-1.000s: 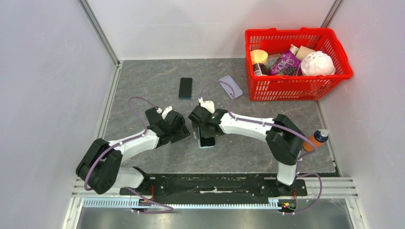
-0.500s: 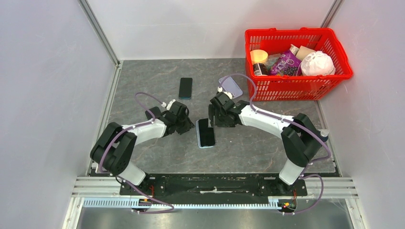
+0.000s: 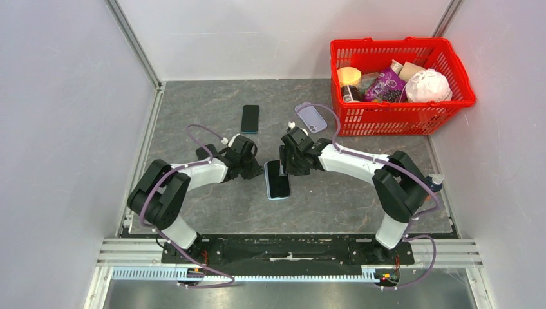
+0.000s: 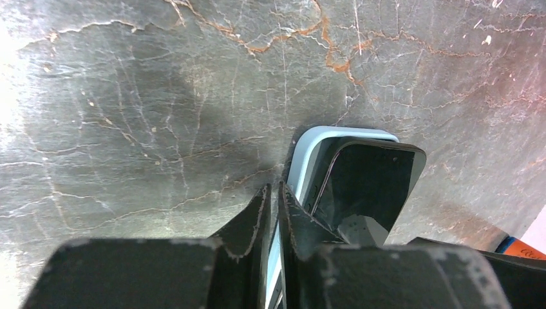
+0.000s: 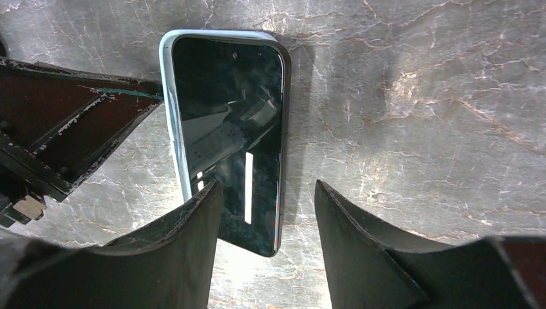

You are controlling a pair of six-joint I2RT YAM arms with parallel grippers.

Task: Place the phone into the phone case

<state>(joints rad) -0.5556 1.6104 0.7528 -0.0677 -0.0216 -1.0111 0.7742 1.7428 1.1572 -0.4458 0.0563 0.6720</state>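
A black phone (image 3: 277, 181) lies in the middle of the table, partly in a light blue case (image 5: 169, 96) whose rim shows along its left and far edges. In the left wrist view the phone's corner (image 4: 370, 183) sits raised and askew over the case (image 4: 308, 161). My left gripper (image 3: 257, 170) is shut, and its tip (image 4: 273, 187) rests against the case's left edge. My right gripper (image 3: 286, 168) is open and empty over the phone's far end. In its wrist view the phone (image 5: 232, 129) lies ahead of the right gripper (image 5: 265, 190).
A second black phone (image 3: 250, 118) and an empty lilac phone case (image 3: 311, 117) lie farther back. A red basket (image 3: 399, 44) holding groceries stands at the back right. A bottle (image 3: 433, 184) stands by the right arm's elbow.
My right gripper has drawn back from over the phone toward its far end, leaving the phone on the table. My left gripper has moved in to the case's left edge.
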